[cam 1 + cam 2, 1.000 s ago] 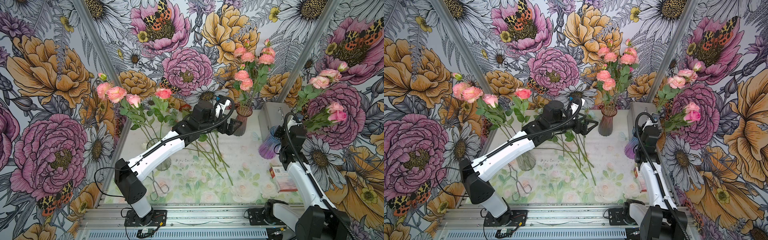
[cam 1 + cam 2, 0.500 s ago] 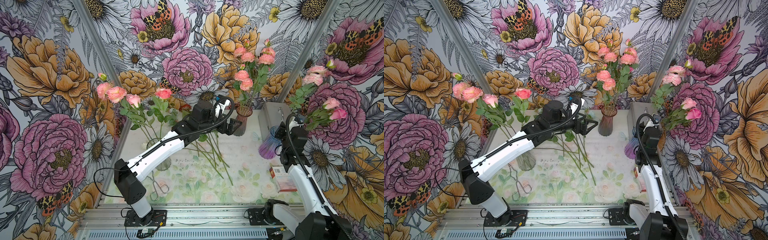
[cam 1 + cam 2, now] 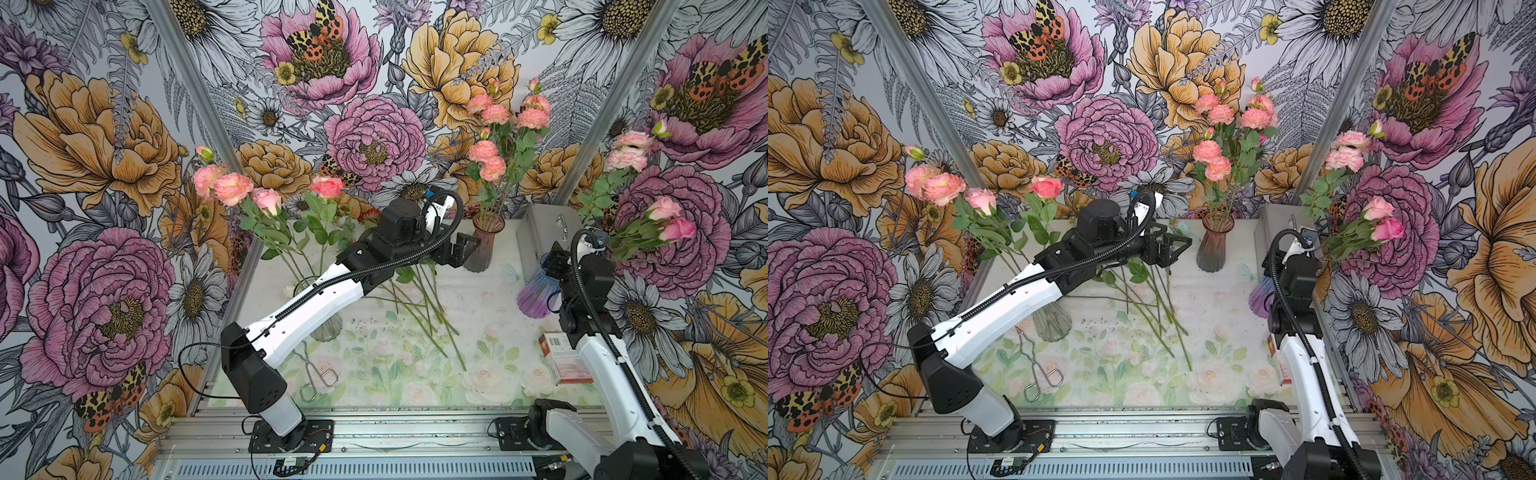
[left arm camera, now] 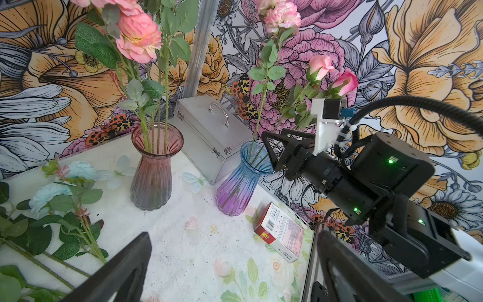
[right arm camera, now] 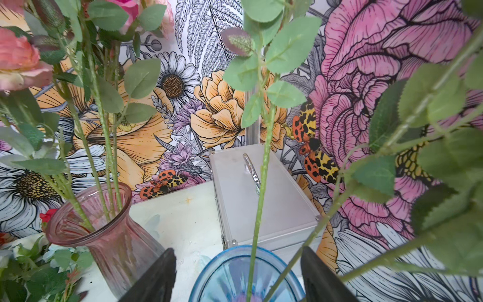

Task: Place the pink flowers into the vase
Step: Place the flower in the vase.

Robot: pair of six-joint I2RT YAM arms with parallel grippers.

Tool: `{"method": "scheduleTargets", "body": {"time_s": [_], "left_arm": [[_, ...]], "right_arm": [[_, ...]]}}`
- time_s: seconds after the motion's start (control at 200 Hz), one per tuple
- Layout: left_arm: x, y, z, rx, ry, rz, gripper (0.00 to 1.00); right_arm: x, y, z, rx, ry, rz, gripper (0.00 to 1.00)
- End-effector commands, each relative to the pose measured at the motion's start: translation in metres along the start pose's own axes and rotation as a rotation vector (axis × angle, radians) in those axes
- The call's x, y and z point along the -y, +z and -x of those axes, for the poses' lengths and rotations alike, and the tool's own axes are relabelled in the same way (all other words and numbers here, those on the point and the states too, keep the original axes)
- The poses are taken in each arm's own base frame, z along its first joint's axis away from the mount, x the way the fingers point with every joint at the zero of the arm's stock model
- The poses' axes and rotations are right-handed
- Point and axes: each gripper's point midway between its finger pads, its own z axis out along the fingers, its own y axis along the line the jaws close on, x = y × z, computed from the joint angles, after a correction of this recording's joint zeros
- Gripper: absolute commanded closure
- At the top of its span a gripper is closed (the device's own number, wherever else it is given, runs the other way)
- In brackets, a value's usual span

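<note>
Right gripper: its jaws stood well apart at the mouth of the blue vase and gripped nothing. In the right wrist view the green stems rose between the 2 fingers and touched neither.
Left gripper: its jaws were at their widest and empty. It hung just beside the pink vase, above the loose stems on the table.
Pink flowers: this bunch sat in the blue vase, heads leaning out toward the right wall. More pink heads stood in the pink vase and in the clear vase.
Long axis: the stems ran up from the vase mouth, 1 near upright and the others tilted toward that wall.
Key relation: the stems lay inside the gap of the right jaws, so the right arm was by far the nearer. A clean exit probably meant backing out along the open side, not sideways.
Risk: leaves could catch a finger and tip the vase.
Loose stems: the only blooms visible were pale blue and red. Any heads under the left arm were hidden.
</note>
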Motion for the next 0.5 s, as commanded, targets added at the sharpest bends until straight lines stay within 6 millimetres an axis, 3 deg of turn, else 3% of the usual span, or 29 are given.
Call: {"method": "scheduleTargets", "body": {"time_s": [0.0, 0.215, 0.385, 0.495], "left_arm": [[-0.009, -0.011, 0.008, 0.029, -0.032, 0.041, 0.01], [-0.014, -0.016, 0.013, 0.043, -0.044, 0.053, 0.01], [-0.019, -0.027, 0.018, 0.072, -0.036, 0.092, 0.02], [-0.019, -0.04, 0.027, 0.114, -0.041, 0.11, 0.01]], "right_arm": [[-0.011, -0.012, 0.025, 0.055, -0.014, 0.038, 0.19], [-0.046, -0.034, 0.039, 0.091, -0.043, 0.174, 0.01], [-0.089, -0.058, 0.034, 0.077, -0.09, 0.349, 0.01], [-0.122, -0.069, 0.019, 0.019, -0.105, 0.486, 0.0]]}}
